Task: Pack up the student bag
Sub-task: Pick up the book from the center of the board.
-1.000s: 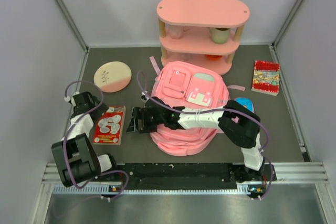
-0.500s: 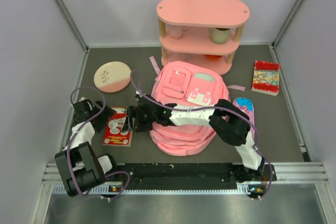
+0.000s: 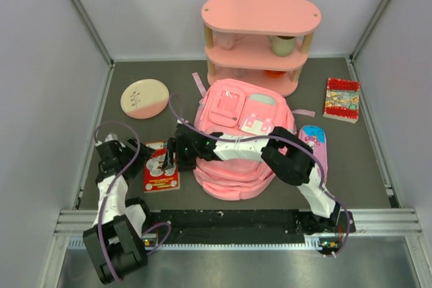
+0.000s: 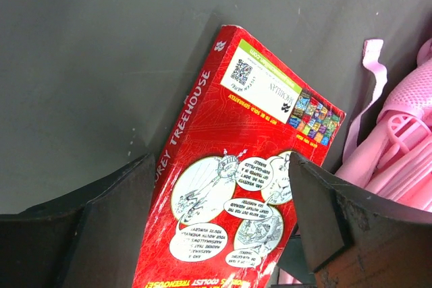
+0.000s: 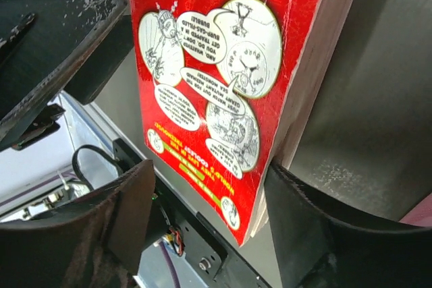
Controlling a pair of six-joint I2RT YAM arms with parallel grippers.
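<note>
The pink student bag (image 3: 237, 156) lies flat mid-table, and its straps show in the left wrist view (image 4: 405, 146). A red paperback book (image 3: 160, 170) lies just left of it. My left gripper (image 3: 137, 155) comes at the book from the left, jaws wide open and straddling the cover (image 4: 223, 187). My right arm reaches across the bag. Its gripper (image 3: 172, 156) is open around the book's other end (image 5: 223, 65): one finger (image 5: 324, 220) lies against the page edge, the other (image 5: 101, 220) stands apart from the cover.
A pink three-tier shelf (image 3: 260, 38) with a cup (image 3: 283, 45) stands at the back. A round plate (image 3: 144, 98) lies at the back left, a second book (image 3: 341, 99) at the right, and a purple-pink pencil case (image 3: 316, 143) beside the bag. Grey walls close in both sides.
The left gripper slid right onto the book, which shifted right and turned towards the bag. The right gripper moved down at the book's right edge, jaws narrowing.
</note>
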